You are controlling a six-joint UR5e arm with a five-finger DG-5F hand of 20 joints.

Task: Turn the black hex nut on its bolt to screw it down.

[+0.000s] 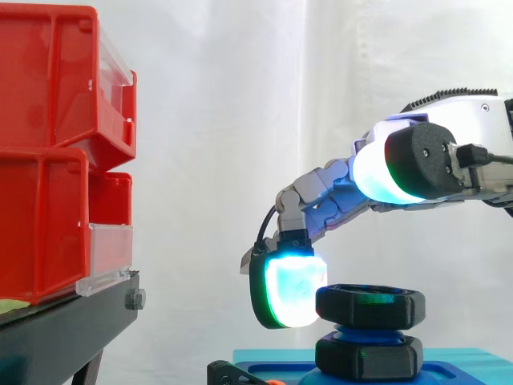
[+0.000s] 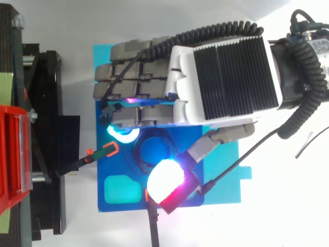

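Hand (image 2: 221, 82) covers part of upper black hex nut (image 1: 370, 306) from above; whether it grips the nut cannot be told

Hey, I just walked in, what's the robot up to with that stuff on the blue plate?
The robot's hand reaches over a blue bolt that stands on a blue base and carries two black nuts. One glowing fingertip is down at the side of the upper hex nut, seemingly touching it; the thumb pad sits higher, off the nut. Thread shows above the lower hex nut, so the upper one is not yet screwed down.
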